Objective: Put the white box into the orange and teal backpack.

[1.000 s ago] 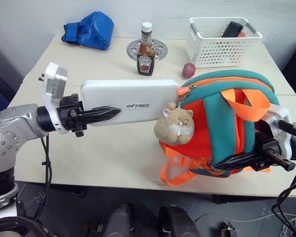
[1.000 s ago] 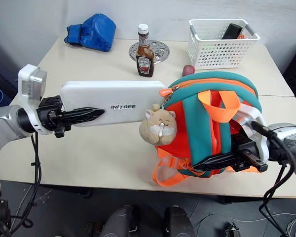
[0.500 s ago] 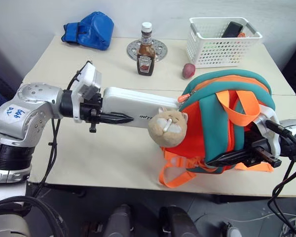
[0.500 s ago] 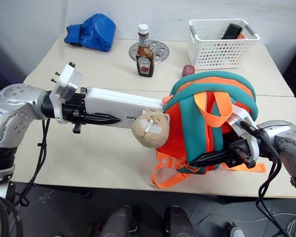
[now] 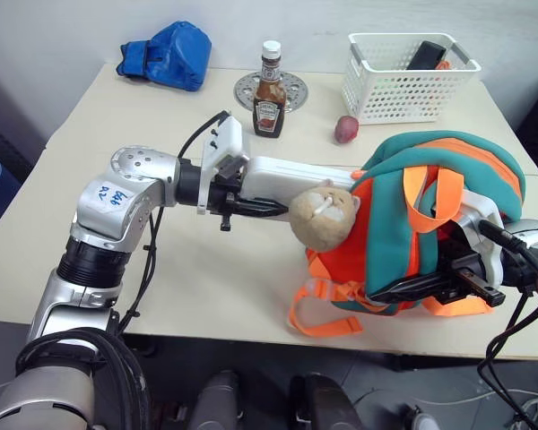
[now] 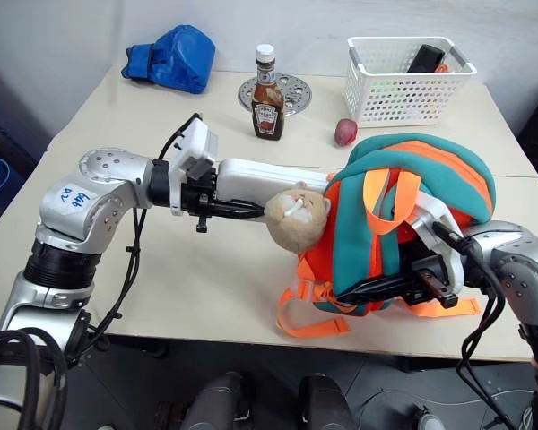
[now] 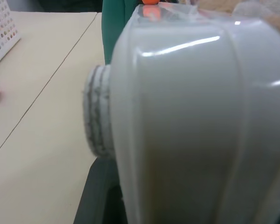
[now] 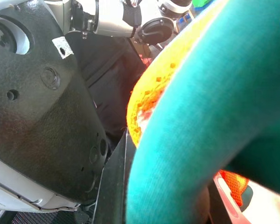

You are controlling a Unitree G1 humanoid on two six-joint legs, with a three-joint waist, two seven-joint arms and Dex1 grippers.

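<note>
Above the tabletop [image 5: 206, 269], the white box [image 5: 291, 176], smooth with rounded edges, pokes its far end into the orange and teal backpack [image 5: 412, 233]. The left gripper's [image 5: 251, 206] jaws clamp its near end. The right gripper's [image 5: 412, 291] jaws pinch the backpack's lower edge. A tan plush charm [image 5: 325, 213] dangles alongside.

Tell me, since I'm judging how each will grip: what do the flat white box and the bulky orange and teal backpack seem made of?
The flat white box looks like smooth, glossy hard plastic: it shows sharp highlights and keeps its shape. The bulky orange and teal backpack looks like soft matte fabric with woven webbing straps, sagging and creasing.
</note>
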